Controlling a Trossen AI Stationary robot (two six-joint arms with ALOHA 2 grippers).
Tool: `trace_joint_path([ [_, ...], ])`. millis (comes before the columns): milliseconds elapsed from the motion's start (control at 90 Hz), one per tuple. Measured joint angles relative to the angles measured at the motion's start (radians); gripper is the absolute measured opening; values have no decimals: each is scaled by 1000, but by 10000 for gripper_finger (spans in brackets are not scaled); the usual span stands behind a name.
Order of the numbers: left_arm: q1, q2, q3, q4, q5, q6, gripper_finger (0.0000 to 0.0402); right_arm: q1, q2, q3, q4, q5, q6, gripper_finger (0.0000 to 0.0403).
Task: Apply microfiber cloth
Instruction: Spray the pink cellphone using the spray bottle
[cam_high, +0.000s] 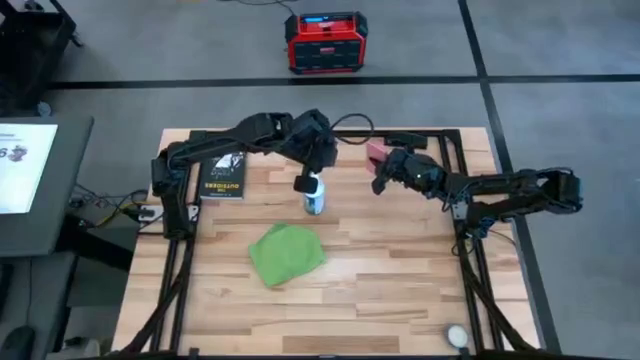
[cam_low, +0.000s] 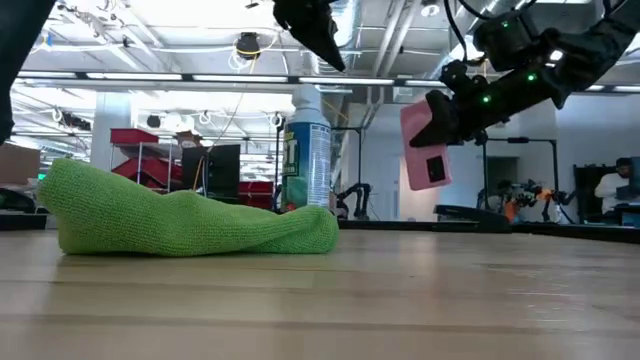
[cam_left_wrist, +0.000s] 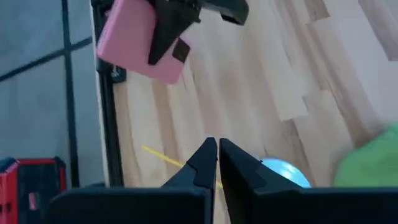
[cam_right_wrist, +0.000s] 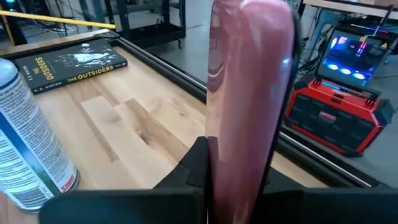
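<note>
On the far left part of the wooden table (cam_high: 400, 290) lies a black book (cam_high: 222, 177) with yellow letters, flat, near the base of the left arm. This arm reaches over the book toward the middle of the table. The left gripper (cam_high: 303, 184) hangs just above a spray bottle (cam_high: 315, 195), and its two fingers (cam_left_wrist: 205, 167) are pressed almost together, with nothing between them. In the left wrist view the blue top of the bottle shows just under the fingertips, a little to one side; the low view shows the gripper above the bottle and not touching it.

The microfiber cloth (cam_high: 285, 254) lies on the table in a loose crumpled heap, on the near side of the bottle and well apart from both grippers. No finger touches it. In the low view the cloth (cam_low: 185, 221) is in front of the bottle, which stands upright behind it.

To the right of the bottle, the right gripper (cam_high: 381, 178) is lifted above the table and grips a pink phone (cam_low: 428, 150). The fingers clamp the phone from both sides, and it stands on its edge between them in the right wrist view. Phone and bottle are apart. Behind the table a red and black box (cam_high: 323, 43) stands on the floor.
</note>
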Motion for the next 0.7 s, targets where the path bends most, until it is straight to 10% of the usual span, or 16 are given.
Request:
trace_joint_path([
  [700, 19, 0, -40, -55, 0, -79, 0, -160, 221, 63, 152, -307, -59, 12],
])
